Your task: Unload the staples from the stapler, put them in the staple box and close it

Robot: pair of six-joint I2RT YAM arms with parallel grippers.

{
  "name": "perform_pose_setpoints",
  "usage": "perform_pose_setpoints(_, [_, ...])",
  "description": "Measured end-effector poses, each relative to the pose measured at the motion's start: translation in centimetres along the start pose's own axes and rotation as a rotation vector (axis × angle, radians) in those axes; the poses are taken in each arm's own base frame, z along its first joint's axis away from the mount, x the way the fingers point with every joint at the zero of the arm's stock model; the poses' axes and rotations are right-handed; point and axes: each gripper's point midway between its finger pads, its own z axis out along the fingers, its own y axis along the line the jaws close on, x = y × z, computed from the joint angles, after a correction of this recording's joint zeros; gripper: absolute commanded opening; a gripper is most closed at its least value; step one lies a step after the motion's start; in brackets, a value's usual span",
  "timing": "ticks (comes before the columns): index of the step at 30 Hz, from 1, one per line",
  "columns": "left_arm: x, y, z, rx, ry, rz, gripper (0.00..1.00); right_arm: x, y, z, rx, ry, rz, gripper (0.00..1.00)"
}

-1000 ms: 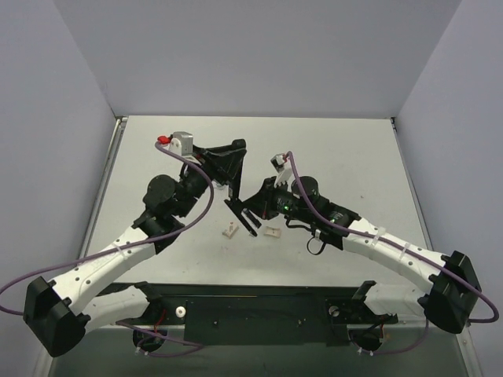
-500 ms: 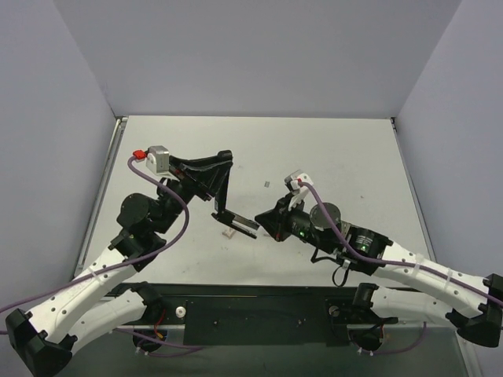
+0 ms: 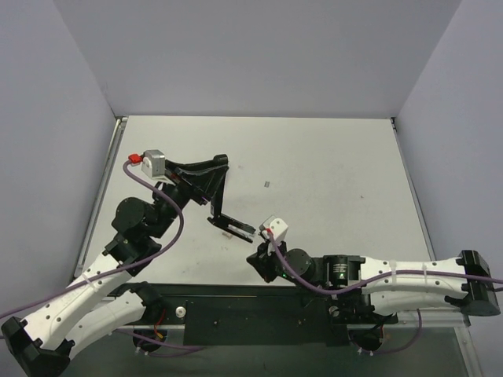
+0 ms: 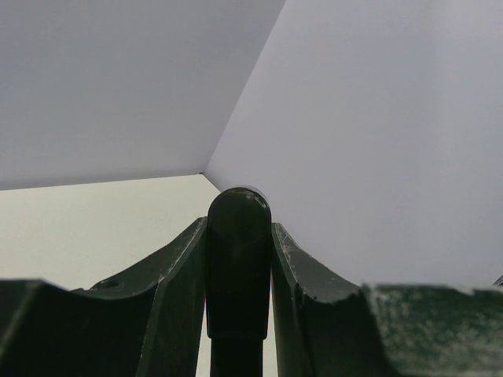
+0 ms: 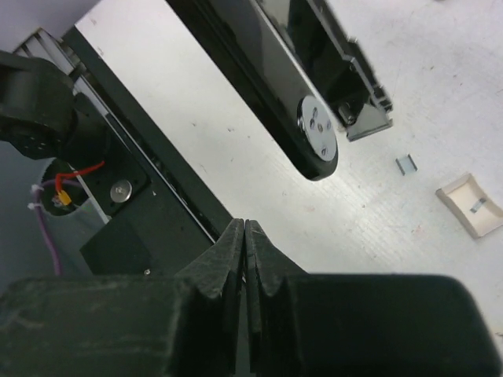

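The black stapler (image 3: 233,225) hangs open in a V above the table, its upper arm clamped in my left gripper (image 3: 218,174). In the left wrist view, my left gripper (image 4: 238,236) is shut on the stapler's rounded black end (image 4: 238,251). My right gripper (image 3: 254,260) is shut and empty, low near the table's front edge and apart from the stapler. In the right wrist view its fingers (image 5: 244,236) are pressed together below the stapler's free end (image 5: 313,137), where silvery metal shows. A small loose staple piece (image 5: 405,164) lies on the table.
A small beige piece (image 5: 471,206) lies on the table under the stapler; it also shows in the top view (image 3: 227,233). A tiny metal bit (image 3: 268,184) lies mid-table. The black base rail (image 3: 259,310) runs along the near edge. Grey walls enclose the table.
My right gripper has drawn back from the stapler toward the near edge and sunk low. My left gripper has shifted left with the stapler held in it.
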Motion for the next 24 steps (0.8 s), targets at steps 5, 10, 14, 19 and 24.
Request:
perform_pose_setpoints(5, [-0.3,0.2,-0.7,-0.018,-0.002,-0.004,0.0,2.9,0.1,1.7,0.052,0.023,-0.012,0.0])
perform_pose_setpoints(10, [-0.7,0.3,-1.7,-0.038,-0.005,-0.019,0.0,3.0,-0.7,2.7,0.128,-0.033,0.043,0.0])
perform_pose_setpoints(14, [-0.5,0.6,-2.5,-0.058,0.001,-0.042,0.0,2.6,-1.5,3.2,0.193,-0.073,0.081,0.0])
perform_pose_setpoints(19, [0.1,1.1,-3.1,-0.082,0.016,-0.073,0.0,2.5,-2.2,3.4,0.245,-0.094,0.094,0.0])
perform_pose_setpoints(24, [1.0,1.7,-3.7,-0.104,0.036,-0.096,0.0,1.1,-2.4,3.2,0.266,-0.135,0.11,0.0])
